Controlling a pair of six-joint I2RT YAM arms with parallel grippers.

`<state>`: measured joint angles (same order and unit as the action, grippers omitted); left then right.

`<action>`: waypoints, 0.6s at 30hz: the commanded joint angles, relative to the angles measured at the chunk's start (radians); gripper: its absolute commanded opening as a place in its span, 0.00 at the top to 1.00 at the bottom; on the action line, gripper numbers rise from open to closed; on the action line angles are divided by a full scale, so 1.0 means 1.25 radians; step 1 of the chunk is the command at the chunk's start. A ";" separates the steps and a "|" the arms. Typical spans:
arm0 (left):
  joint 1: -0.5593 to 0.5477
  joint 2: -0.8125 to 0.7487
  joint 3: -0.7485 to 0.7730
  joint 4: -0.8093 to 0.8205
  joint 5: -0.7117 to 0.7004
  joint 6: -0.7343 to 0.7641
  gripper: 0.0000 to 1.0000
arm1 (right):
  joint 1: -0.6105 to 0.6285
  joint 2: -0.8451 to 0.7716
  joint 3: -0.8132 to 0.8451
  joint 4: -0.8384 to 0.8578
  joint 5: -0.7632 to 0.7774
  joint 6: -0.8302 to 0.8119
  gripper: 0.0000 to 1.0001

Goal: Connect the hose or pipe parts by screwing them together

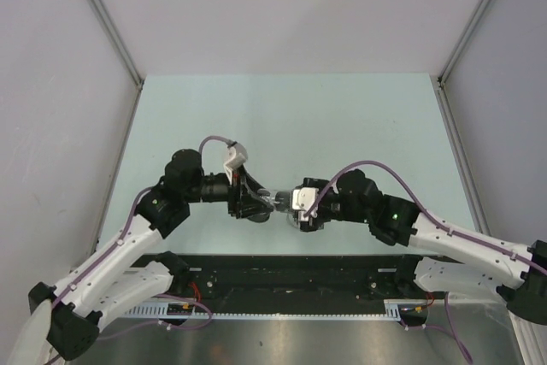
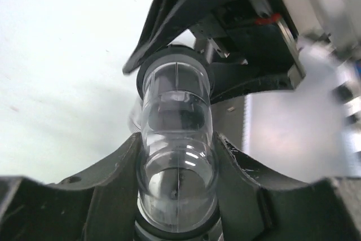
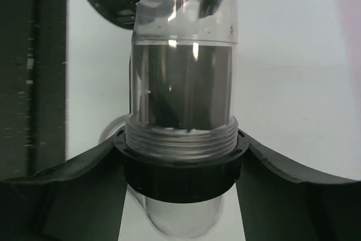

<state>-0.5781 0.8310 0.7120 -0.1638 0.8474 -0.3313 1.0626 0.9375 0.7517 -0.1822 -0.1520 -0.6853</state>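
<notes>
The hose or pipe parts are see-through plastic, held in the air between my two grippers point(image 1: 275, 203). My left gripper point(image 2: 176, 167) is shut on the clear tube point(image 2: 176, 100), one finger on each side. That tube point(image 3: 180, 77) ends in a threaded collar point(image 3: 180, 136), which sits in the black ribbed ring point(image 3: 180, 176). My right gripper point(image 3: 180, 167) is shut on the ring, its fingers point(image 3: 84, 190) pressing both flanks. Several threads still show above the ring. A short clear stub point(image 3: 180, 218) sticks out behind it. In the top view the two grippers meet nose to nose, left point(image 1: 255, 203) and right point(image 1: 292, 203).
The pale green table point(image 1: 282, 117) lies beneath, walled by white panels on both sides and at the back. A black rail point(image 1: 291, 275) runs along the near edge by the arm bases. Purple cables point(image 1: 376, 167) loop over both arms.
</notes>
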 commanded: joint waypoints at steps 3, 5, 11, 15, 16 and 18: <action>-0.156 -0.079 -0.044 0.086 -0.029 0.617 1.00 | -0.080 0.057 0.012 0.089 -0.419 0.193 0.86; -0.160 -0.083 -0.059 0.086 -0.028 0.714 1.00 | -0.118 0.064 0.012 0.097 -0.505 0.242 0.86; -0.163 -0.061 -0.102 0.084 -0.034 0.861 1.00 | -0.159 0.034 0.016 0.098 -0.553 0.333 0.84; -0.163 -0.065 -0.084 0.086 -0.062 0.810 1.00 | -0.165 -0.009 0.017 0.058 -0.476 0.320 0.61; -0.163 -0.070 -0.082 0.086 -0.069 0.799 1.00 | -0.165 -0.020 0.017 0.053 -0.431 0.311 0.57; -0.163 -0.089 -0.078 0.088 -0.103 0.749 1.00 | -0.162 -0.060 0.017 0.045 -0.378 0.288 0.22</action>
<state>-0.7712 0.7334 0.5938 -0.1299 0.8127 0.5846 0.8448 0.9611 0.7292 -0.2615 -0.6800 -0.3660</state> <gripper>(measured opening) 0.521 0.697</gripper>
